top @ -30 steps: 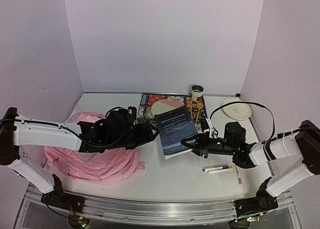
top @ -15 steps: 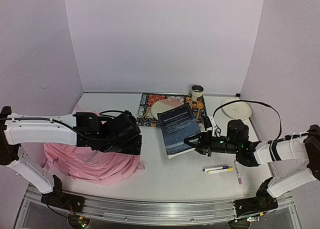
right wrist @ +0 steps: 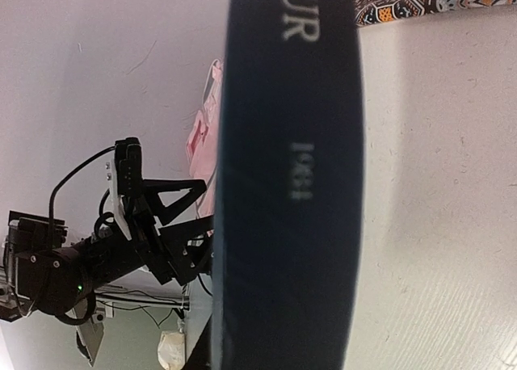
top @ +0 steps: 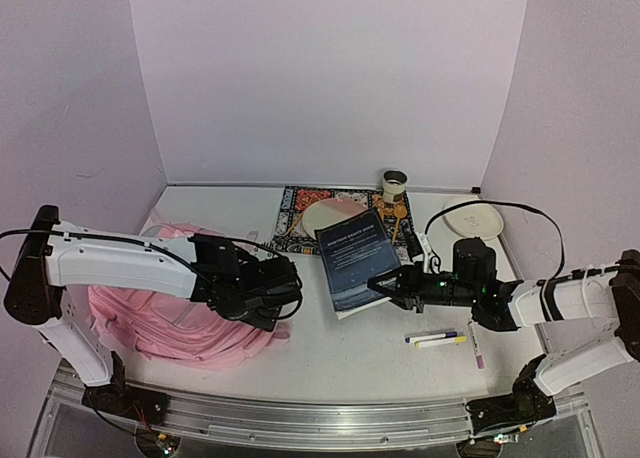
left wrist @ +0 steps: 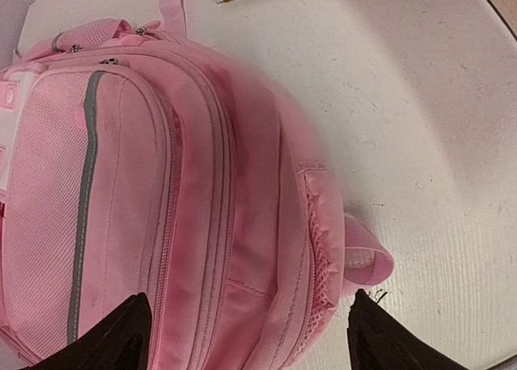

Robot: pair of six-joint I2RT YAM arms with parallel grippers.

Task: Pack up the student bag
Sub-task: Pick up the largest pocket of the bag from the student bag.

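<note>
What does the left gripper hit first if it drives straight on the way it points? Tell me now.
The pink backpack. The left gripper points down at its side panel, its open fingers either side of the zipped seams. How near it already is cannot be judged from these views.

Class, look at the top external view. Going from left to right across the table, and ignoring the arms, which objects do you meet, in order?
student bag → dark blue book → two markers → pink pen
</note>
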